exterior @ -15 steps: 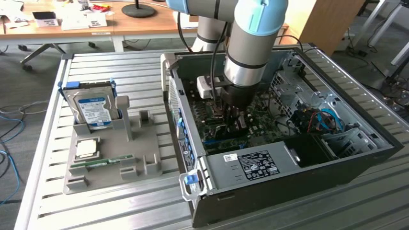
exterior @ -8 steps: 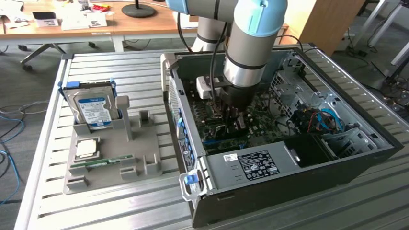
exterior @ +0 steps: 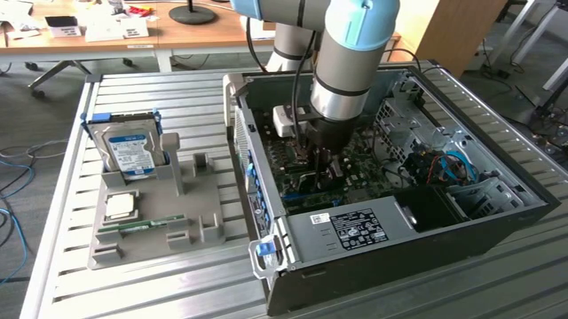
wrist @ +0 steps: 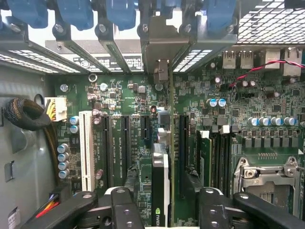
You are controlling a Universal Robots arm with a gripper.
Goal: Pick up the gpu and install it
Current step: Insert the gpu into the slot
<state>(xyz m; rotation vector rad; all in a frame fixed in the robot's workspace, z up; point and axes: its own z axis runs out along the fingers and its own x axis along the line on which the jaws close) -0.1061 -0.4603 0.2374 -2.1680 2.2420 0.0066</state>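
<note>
The gpu (wrist: 161, 177) stands edge-on in a motherboard (wrist: 119, 90) slot inside the PC case (exterior: 355, 232). Its green board runs up to a silver end bracket (wrist: 161, 50) at the case's rear slots. My gripper (wrist: 169, 210) hovers just above the card. One black finger (wrist: 126, 210) stands on each side of the card, spread apart and clear of it, so the gripper is open and holds nothing. In the exterior view the arm reaches straight down into the case, with the gripper (exterior: 321, 159) low over the motherboard.
A white slot (wrist: 86, 150) and black slots lie beside the card, a RAM stick (wrist: 205, 160) and the CPU socket (wrist: 267, 176) on the other side. Outside the case, a grey holder (exterior: 155, 212) carries a hard drive (exterior: 132, 149), a CPU (exterior: 122, 205) and a RAM stick (exterior: 142, 224).
</note>
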